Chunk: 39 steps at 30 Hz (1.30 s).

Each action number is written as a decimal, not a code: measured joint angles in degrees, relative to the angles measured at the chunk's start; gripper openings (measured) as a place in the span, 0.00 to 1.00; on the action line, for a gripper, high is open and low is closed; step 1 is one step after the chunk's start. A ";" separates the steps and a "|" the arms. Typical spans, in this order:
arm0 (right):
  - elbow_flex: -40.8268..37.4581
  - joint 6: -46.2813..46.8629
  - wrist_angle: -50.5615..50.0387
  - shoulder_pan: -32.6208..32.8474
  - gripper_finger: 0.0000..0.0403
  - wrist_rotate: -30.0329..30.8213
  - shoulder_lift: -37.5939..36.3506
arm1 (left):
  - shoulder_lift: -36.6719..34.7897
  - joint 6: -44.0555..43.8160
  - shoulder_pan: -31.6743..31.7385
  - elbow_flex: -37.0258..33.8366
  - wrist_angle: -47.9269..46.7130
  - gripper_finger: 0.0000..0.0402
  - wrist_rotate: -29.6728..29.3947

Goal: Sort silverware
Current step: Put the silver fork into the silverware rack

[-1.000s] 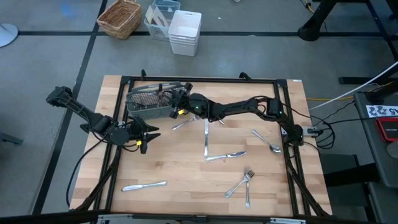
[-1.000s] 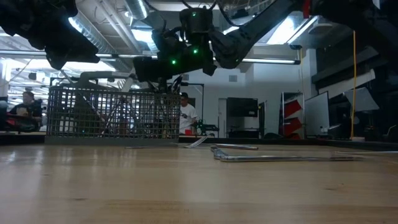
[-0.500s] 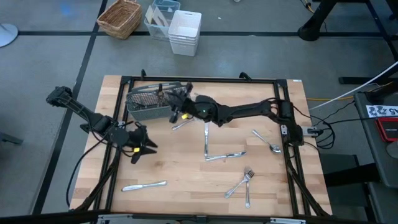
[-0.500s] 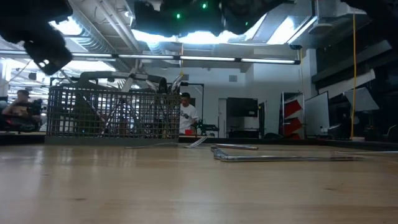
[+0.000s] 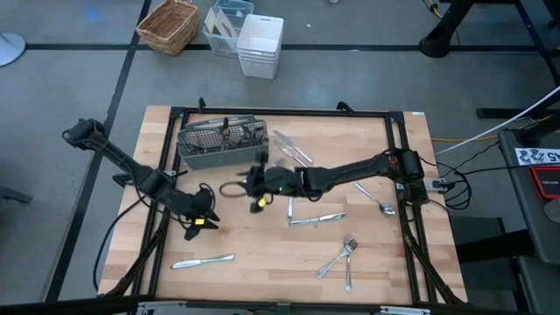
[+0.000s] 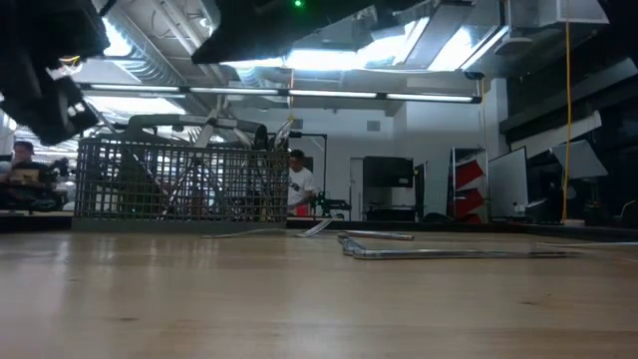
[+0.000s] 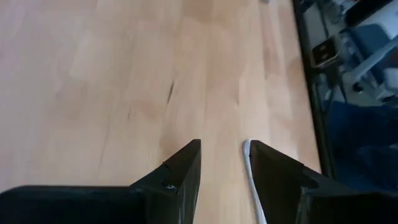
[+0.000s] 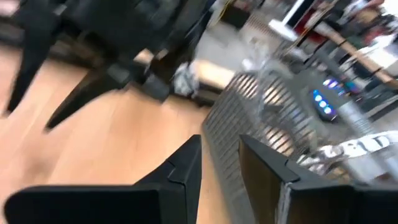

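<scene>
The slim shiny silver table knife (image 5: 203,261) lies alone on the pale wooden desk (image 5: 254,245) at about 7 o'clock. I judge it my next pick. The rest of the loose silverware is well apart from it: a second knife (image 5: 317,219) near centre, two crossed forks (image 5: 339,258) at 5 o'clock and a spoon (image 5: 376,199) at 3 o'clock

My left gripper (image 5: 197,219) hangs above the desk at 12 o'clock of the lone knife, its two dark fingers partly apart and empty. In its wrist view a thin silver edge (image 7: 254,186) shows just beside one finger (image 7: 186,168). I would swing the wrist until the fingers straddle the handle across its width, then come down flat, as the piece is thin and will slide on the wood

My right gripper (image 5: 249,184) is moving at 5 o'clock of the grey wire-mesh caddy (image 5: 210,149), fingers narrowly parted and holding nothing
</scene>
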 joint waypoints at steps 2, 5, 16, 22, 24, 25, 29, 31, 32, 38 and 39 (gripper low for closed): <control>0.00 -0.01 -3.26 1.09 0.27 1.01 0.00 | 2.05 -1.02 0.00 0.00 0.28 0.32 2.04; 0.00 -0.22 -6.72 2.28 0.27 3.39 0.00 | 5.08 -2.85 -0.01 0.00 0.83 0.32 3.22; -0.02 4.36 -20.90 0.84 0.27 7.88 0.00 | 13.41 0.89 4.21 0.00 8.36 0.32 -13.94; -0.02 4.71 -30.03 2.48 0.27 10.09 -0.24 | 19.24 11.99 10.35 0.02 19.83 0.32 -17.94; -0.02 5.87 -33.59 3.05 0.27 12.01 -0.89 | 21.42 13.78 12.94 0.29 21.88 0.32 -18.01; -0.02 6.69 -36.23 3.45 0.27 12.91 -1.48 | 22.52 14.31 14.32 0.62 22.37 0.32 -17.98; -0.02 11.64 -45.37 4.40 0.27 15.40 -4.95 | 26.63 17.54 19.75 3.08 22.71 0.32 -18.04; -0.02 15.69 -49.98 4.74 0.27 15.53 -6.91 | 28.67 19.26 22.36 4.57 22.72 0.32 -17.95; -0.02 17.71 -52.11 4.74 0.27 15.57 -8.08 | 29.76 20.27 23.59 5.43 22.72 0.32 -17.99; -0.02 28.19 -65.88 4.68 0.27 15.37 -13.30 | 36.96 24.59 29.64 10.59 22.98 0.32 -17.00; -0.02 29.70 -67.93 4.68 0.27 15.19 -13.91 | 38.25 24.91 30.29 11.44 22.90 0.32 -16.50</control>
